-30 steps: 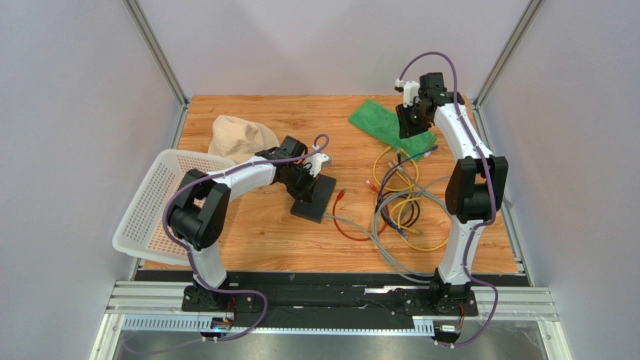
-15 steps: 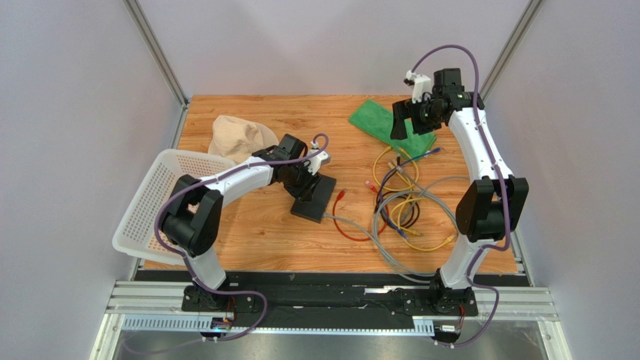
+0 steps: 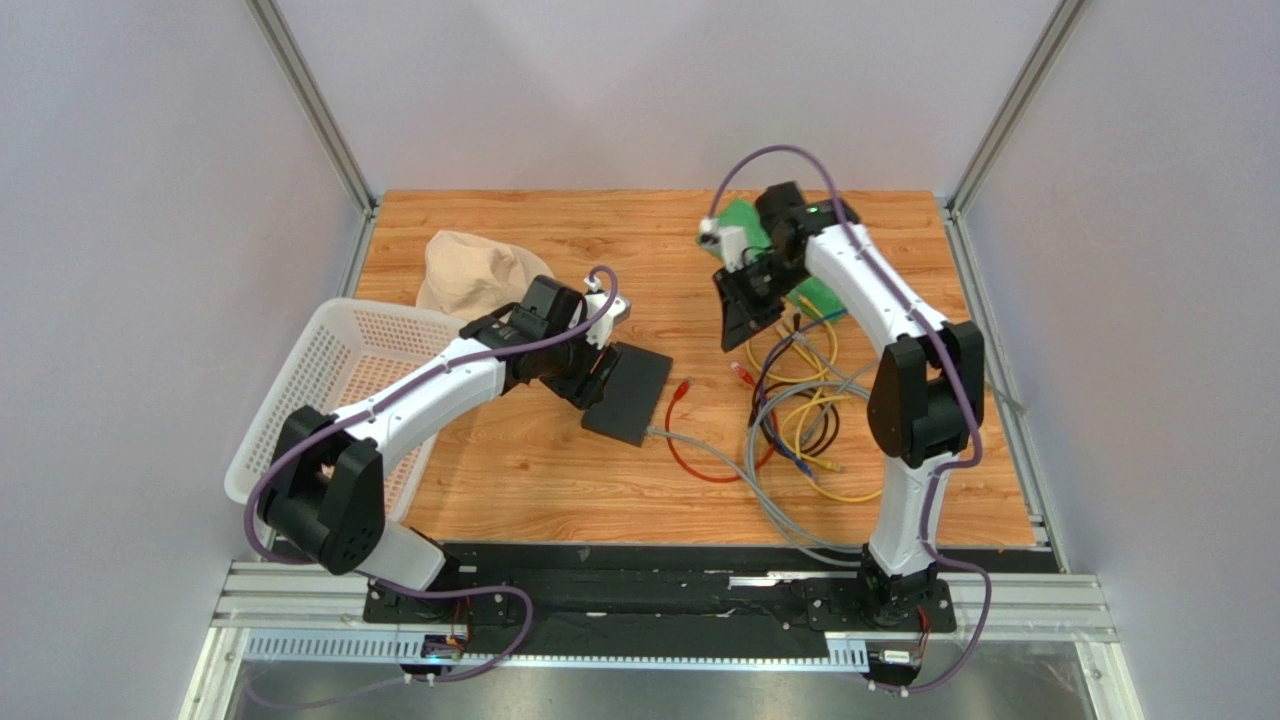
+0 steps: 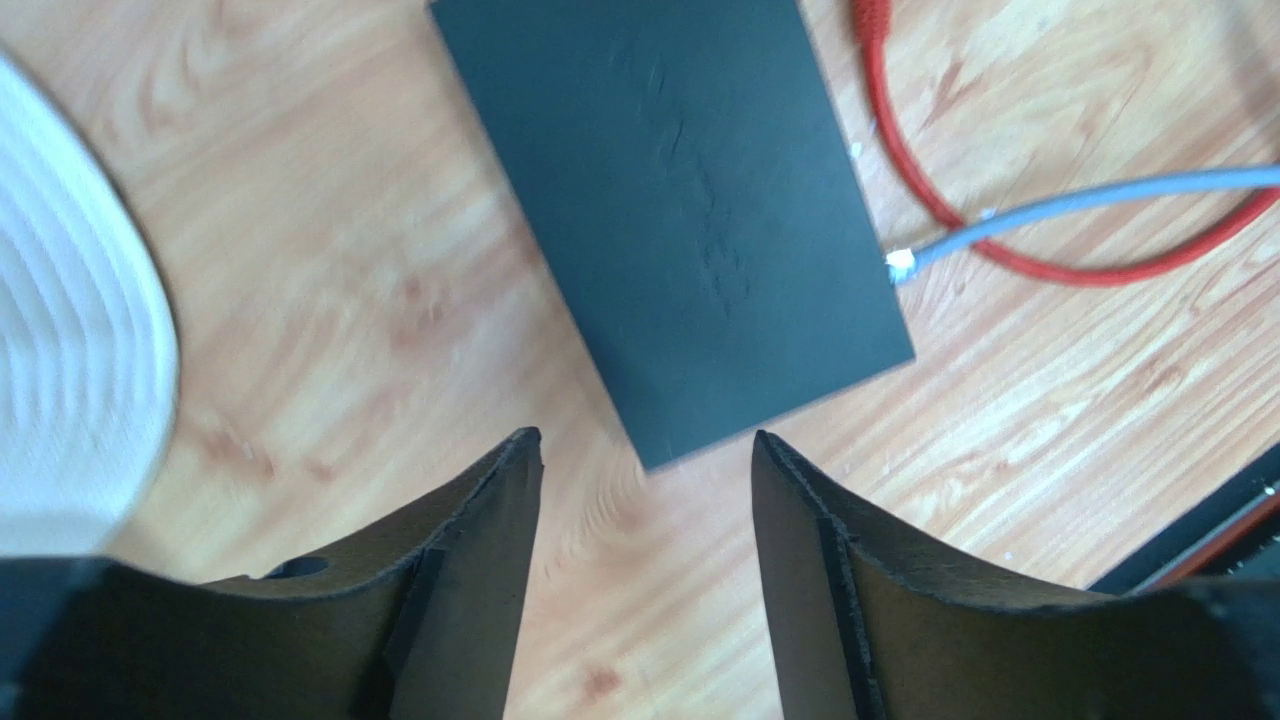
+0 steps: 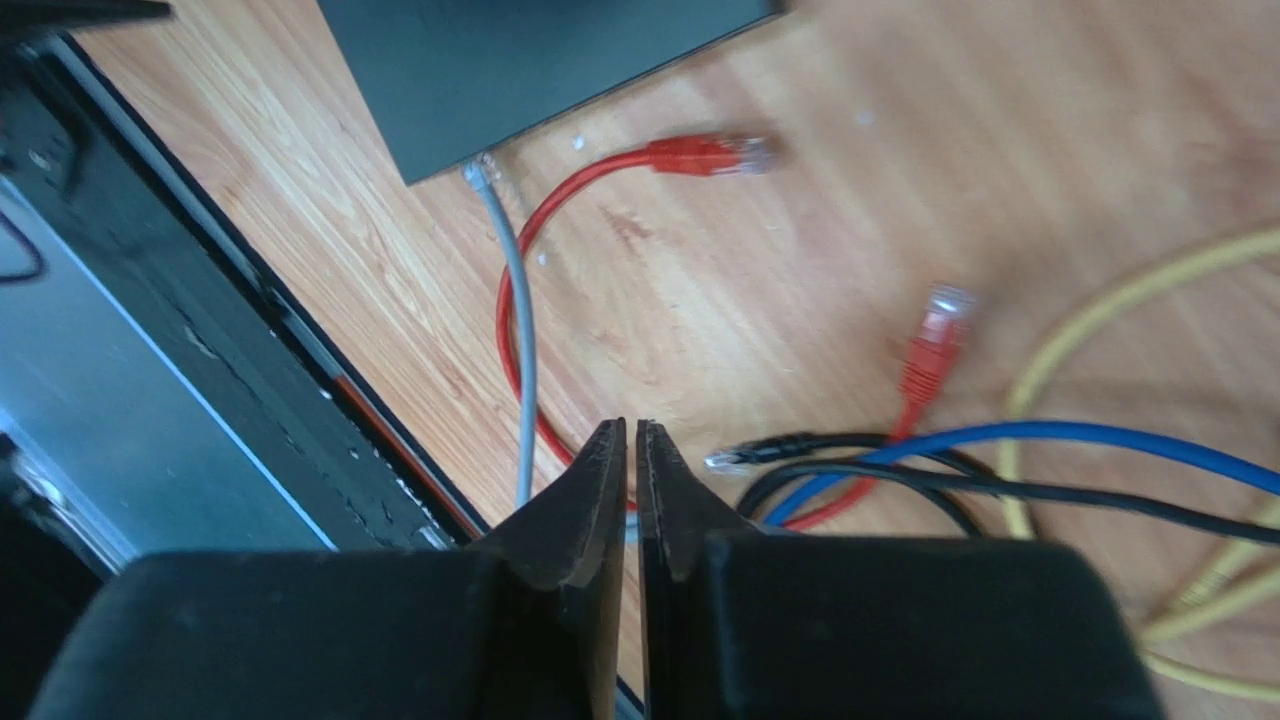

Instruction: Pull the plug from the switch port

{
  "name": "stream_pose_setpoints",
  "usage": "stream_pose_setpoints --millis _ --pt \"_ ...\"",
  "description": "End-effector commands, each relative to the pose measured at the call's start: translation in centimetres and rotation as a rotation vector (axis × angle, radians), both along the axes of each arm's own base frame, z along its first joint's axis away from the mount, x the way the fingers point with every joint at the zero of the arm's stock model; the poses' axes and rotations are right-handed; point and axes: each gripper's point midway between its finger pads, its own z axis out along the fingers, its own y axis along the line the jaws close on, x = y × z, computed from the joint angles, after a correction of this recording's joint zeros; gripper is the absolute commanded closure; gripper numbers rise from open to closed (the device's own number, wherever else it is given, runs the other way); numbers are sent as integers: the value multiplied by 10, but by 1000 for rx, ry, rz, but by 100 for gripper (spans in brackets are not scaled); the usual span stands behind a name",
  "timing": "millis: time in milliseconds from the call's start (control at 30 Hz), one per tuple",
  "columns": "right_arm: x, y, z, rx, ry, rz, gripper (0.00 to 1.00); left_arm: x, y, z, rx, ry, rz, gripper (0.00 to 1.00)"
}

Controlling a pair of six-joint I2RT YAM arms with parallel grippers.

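**Wood table, grey-walled cell: one arm on each side of the switch**

Left gripper (image 4: 643,443): fingers spread wide, nothing gripped. Seen from the wrist, one corner of the switch (image 4: 676,195) shows in the gap between the tips. From above, the gripper sits at the switch's left edge; I cannot tell whether it touches.

Right gripper (image 5: 631,428): fingers pressed together, pinching nothing. It hangs above the table (image 3: 526,465), right of the switch, at the back-left end of the cable tangle.

The switch lies flat near mid-table, set at an angle. Its plug (image 4: 899,266) is seated in the side facing the right arm. From it a grey cable (image 3: 706,446) runs toward the front edge.

Red cable (image 5: 706,153): one loose plug lies just beside the switch, not inserted. Its loop crosses the grey cable.

Further right are blue (image 5: 1052,438), black (image 5: 902,473) and yellow (image 5: 1112,300) cables, tangled on the wood.

A white basket (image 3: 293,420) overhangs the table's left edge. Beige cloth (image 3: 473,273) lies behind it. Green cloth (image 3: 736,225) lies at the back, partly hidden by the right arm.
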Motion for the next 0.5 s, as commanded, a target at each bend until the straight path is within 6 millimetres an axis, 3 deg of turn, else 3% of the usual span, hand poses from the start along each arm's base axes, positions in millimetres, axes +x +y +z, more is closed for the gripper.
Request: stream_pose_setpoints --millis 0,167,433,467 --pt "-4 11 -43 -224 -60 51 100 -3 10 7 -9 -32 58 28" --pt "1 37 -62 -279 -98 130 100 -2 12 -6 11 -20 65 26" --pt "21 57 -88 -271 -72 133 100 1 15 -9 11 -59 49 26" --pt "22 58 -98 -273 -50 133 100 1 17 -12 12 -53 50 26"
